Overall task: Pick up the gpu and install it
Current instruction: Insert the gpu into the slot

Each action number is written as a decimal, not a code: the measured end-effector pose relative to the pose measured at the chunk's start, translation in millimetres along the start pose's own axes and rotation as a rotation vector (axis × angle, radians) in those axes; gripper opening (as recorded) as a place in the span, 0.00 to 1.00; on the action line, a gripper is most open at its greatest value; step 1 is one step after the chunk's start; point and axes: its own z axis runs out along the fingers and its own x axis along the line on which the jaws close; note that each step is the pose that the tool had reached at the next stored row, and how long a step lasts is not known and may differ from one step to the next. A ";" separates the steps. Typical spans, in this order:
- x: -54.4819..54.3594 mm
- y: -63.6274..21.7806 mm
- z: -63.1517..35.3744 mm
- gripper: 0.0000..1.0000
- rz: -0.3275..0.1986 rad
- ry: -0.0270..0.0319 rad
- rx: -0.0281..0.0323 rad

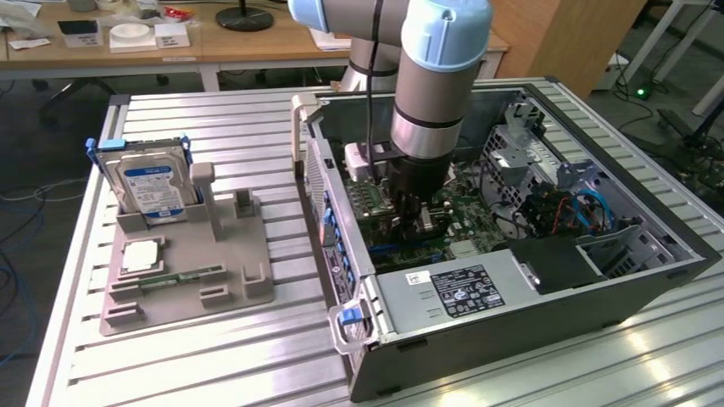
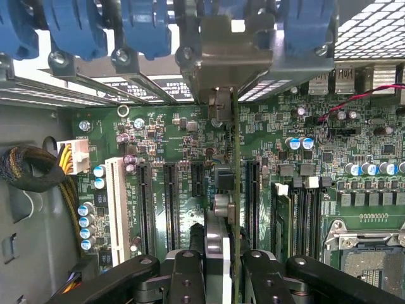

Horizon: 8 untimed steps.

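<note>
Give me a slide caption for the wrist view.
Claw holding the gpu edge-on above the motherboard slots.

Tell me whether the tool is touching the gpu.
Touching. The wrist view shows the tool with its fingers pressed against both sides of the gpu, held edge-on over the motherboard.

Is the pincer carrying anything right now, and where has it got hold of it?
Yes: the pincer grips the gpu by its upper edge, card edge-on above the motherboard slots inside the computer case.
</note>
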 end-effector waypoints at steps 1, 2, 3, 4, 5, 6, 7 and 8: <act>0.0 0.0 0.0 0.28 0.000 -0.0001 -0.0001; 0.0 0.1 0.0 0.28 0.000 -0.0001 -0.0001; -0.1 0.1 0.0 0.28 0.000 -0.0001 0.0000; -0.4 0.2 0.0 0.28 -0.001 -0.0002 -0.0001; -0.4 0.2 -0.1 0.28 -0.002 -0.0002 -0.0001; -0.6 0.1 0.0 0.28 -0.003 -0.0003 -0.0001; -0.7 0.1 0.0 0.28 -0.005 -0.0004 -0.0001; -0.7 0.1 0.0 0.28 -0.006 -0.0005 0.0000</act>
